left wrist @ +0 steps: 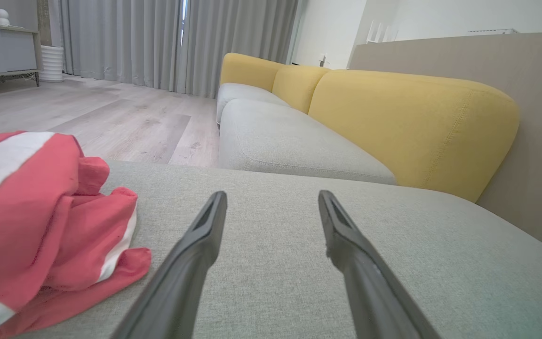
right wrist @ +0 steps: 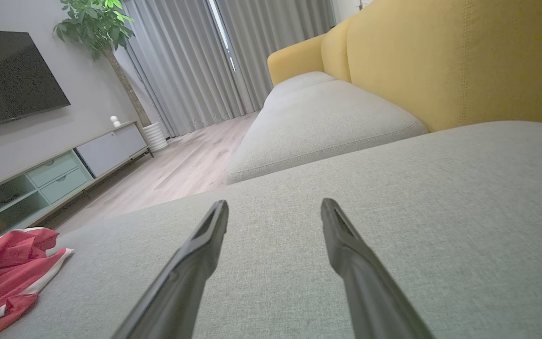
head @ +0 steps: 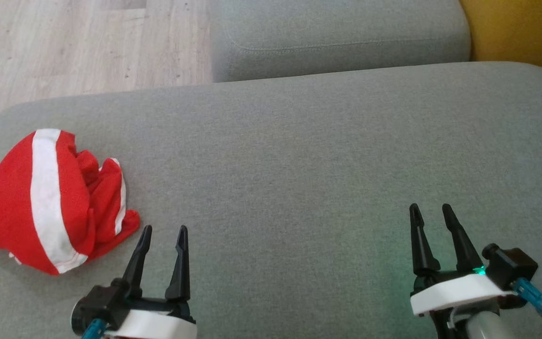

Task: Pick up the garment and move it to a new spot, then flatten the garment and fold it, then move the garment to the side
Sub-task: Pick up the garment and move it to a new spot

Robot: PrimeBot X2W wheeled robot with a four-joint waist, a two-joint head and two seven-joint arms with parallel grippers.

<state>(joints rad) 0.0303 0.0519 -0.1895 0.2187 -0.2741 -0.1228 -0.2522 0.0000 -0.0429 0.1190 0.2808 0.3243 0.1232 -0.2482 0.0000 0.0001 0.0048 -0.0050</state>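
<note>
A crumpled red garment with white stripes (head: 47, 200) lies at the left end of the grey fabric sofa cushion (head: 299, 155), just beside the left gripper (head: 163, 233), while the right gripper (head: 431, 212) hovers well apart, both with fingers spread and empty.

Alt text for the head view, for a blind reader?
A crumpled red garment with white stripes lies at the left of a grey fabric sofa cushion. The left gripper and right gripper are open, empty.

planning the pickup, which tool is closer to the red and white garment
The left tool, open right beside the edge of the garment on the grey cushion; the right tool is far across it.
</note>
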